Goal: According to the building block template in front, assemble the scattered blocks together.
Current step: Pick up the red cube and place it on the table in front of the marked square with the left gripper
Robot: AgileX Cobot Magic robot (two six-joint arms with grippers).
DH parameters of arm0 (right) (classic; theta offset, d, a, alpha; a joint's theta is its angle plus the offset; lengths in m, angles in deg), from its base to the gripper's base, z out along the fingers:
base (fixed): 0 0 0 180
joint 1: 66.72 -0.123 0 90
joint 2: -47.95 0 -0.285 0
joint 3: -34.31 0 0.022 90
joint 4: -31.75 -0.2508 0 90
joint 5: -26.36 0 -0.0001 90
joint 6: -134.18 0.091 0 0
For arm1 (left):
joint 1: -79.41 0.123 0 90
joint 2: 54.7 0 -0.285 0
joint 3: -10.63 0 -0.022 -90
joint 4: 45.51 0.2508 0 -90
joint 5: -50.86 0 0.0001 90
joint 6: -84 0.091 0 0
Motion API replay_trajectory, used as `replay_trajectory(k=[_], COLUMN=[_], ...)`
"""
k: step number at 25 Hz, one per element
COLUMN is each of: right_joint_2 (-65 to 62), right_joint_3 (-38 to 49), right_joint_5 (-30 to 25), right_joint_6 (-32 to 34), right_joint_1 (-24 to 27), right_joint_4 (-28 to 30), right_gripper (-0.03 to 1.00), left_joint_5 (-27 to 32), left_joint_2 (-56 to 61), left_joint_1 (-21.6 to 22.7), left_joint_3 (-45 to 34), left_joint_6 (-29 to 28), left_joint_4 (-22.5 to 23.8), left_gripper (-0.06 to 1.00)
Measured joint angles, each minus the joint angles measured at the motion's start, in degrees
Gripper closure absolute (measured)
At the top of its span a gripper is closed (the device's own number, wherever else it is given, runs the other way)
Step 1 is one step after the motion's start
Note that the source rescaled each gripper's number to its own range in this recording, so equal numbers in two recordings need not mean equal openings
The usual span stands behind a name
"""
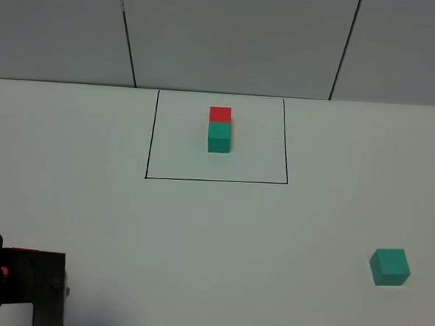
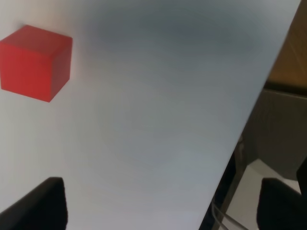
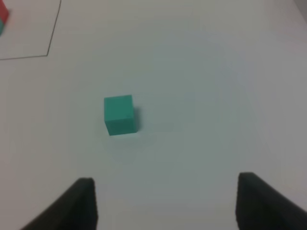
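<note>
Left pincer (image 2: 160,201): spread wide and empty, over the table (image 1: 196,265) near its edge. The loose red cube (image 2: 36,62) lies ahead and off to one side, not between the fingers. It barely shows in the high view, so there's little cross-check on the approach.

Risk: an off-centre descent, where one finger clips the cube and skids it, possibly toward the edge.

Right pincer (image 3: 165,187): partly spread and empty. The loose teal cube (image 3: 119,115) is ahead, off its centre line, and looks slightly rotated against the fingers.

Risk: a corner pinch, so the cube twists or pops out.

Far end: the template (image 1: 220,128) sits inside the black outline (image 1: 216,181), red behind teal, face to face.

Risks: copying the order backwards, leaving a gap at the joint, or an arm knocking the template during placement.
</note>
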Motion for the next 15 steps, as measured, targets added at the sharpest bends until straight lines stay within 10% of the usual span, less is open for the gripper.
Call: replay_trajectory(k=[15], right_joint_2=[0.0], right_joint_3=[0.0], right_joint_5=[0.0], right_joint_6=[0.0], right_joint_1=[0.0], right_joint_4=[0.0], right_gripper=[0.37], left_joint_5=[-5.0], left_joint_2=[-6.6], left_joint_1=[11.8], left_joint_3=[-0.4], left_joint_6=[11.4], left_joint_4=[-0.5], left_gripper=[-0.05])
